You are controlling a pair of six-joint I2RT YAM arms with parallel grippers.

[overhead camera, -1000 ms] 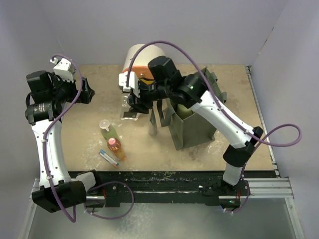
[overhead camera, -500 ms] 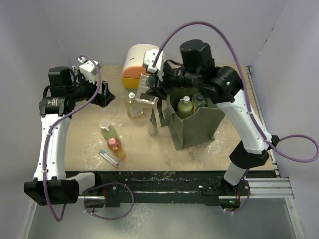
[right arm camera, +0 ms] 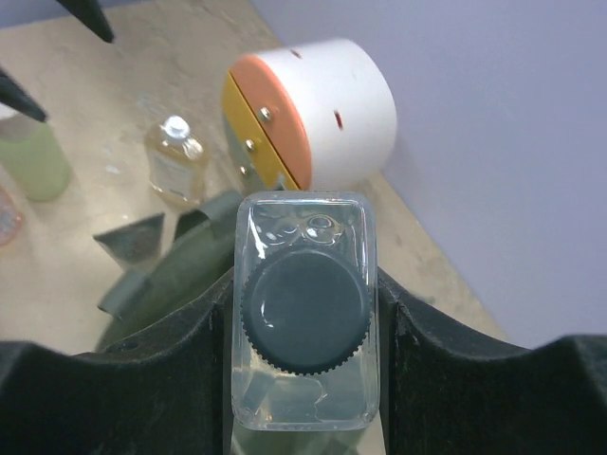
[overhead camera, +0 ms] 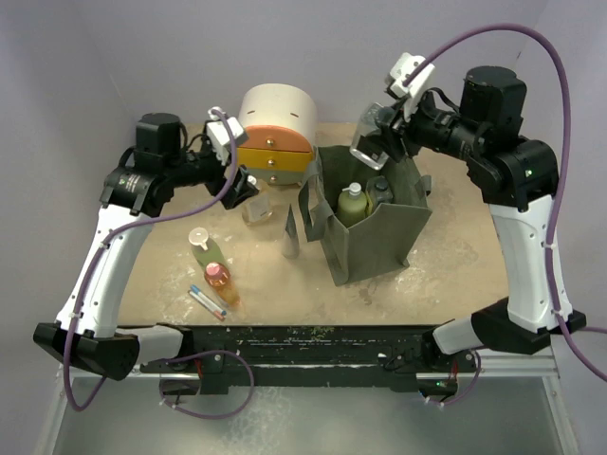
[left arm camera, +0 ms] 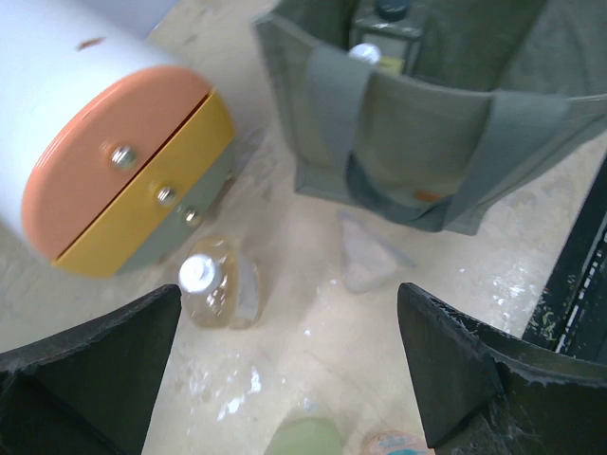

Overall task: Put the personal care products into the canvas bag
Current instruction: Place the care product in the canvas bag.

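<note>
Right claw (overhead camera: 371, 144) is clamped on a clear square bottle (right arm camera: 303, 318), up over the bag (overhead camera: 372, 248) mouth. The bottle's long axis runs in line with the claw, black cap facing back at the wrist. Left claw (left arm camera: 289, 303) hangs wide open over the surface (overhead camera: 455, 248).

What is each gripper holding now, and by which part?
Right gripper: a clear square black-capped bottle, by its two opposite sides near the cap. Left gripper: open, holding nothing.

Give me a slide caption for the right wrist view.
Right gripper holding a clear square black-capped bottle above the canvas bag, round drawer unit behind.
</note>
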